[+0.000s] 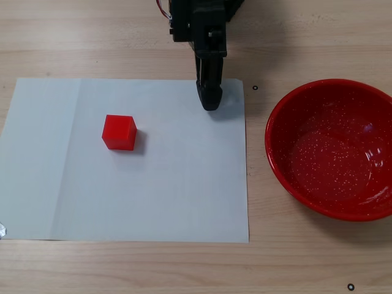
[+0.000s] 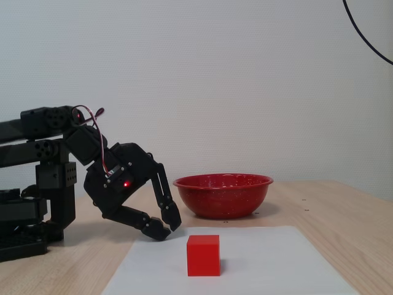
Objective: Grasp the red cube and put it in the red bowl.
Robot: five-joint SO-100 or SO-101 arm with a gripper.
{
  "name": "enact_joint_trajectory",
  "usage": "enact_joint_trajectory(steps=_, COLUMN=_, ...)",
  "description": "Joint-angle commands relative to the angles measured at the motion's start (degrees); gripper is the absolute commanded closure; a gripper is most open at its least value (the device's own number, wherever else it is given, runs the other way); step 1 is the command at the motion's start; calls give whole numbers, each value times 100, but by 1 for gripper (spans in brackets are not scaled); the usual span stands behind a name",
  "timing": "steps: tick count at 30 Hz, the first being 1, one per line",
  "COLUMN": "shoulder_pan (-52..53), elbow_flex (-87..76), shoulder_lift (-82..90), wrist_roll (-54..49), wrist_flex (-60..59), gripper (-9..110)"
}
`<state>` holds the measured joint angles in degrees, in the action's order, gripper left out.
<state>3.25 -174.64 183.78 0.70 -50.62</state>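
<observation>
On white paper (image 1: 171,196), sharp-edged matte red cube (image 1: 119,132).

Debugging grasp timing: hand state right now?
Hand: shut, holding nothing; red cube sits apart on the paper.

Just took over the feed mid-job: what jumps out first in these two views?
The red bowl dominates: large, glossy, speckled and empty, on the bare wood right of the white paper sheet in the top-down fixed view. Next is the small red cube, alone on the left half of that sheet. The black gripper hangs with its tips together over the sheet's far edge, clear of the cube; the side fixed view shows it low, beside the cube.
</observation>
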Motion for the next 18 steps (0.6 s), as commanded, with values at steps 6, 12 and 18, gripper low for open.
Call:
enact_joint_trajectory(steps=6, shoulder_pan=-237, elbow_flex=1644, shoulder_lift=-1081, wrist_roll=422, wrist_flex=-598, gripper=101)
enact_joint_trajectory(steps=12, shoulder_pan=-519, elbow_flex=2584, shoulder_lift=-1837, wrist_roll=606, wrist_flex=-958, gripper=101)
enact_joint_trajectory(steps=18, shoulder_pan=-809, elbow_flex=3647, shoulder_lift=-2689, wrist_roll=861, wrist_flex=-1600, gripper=101)
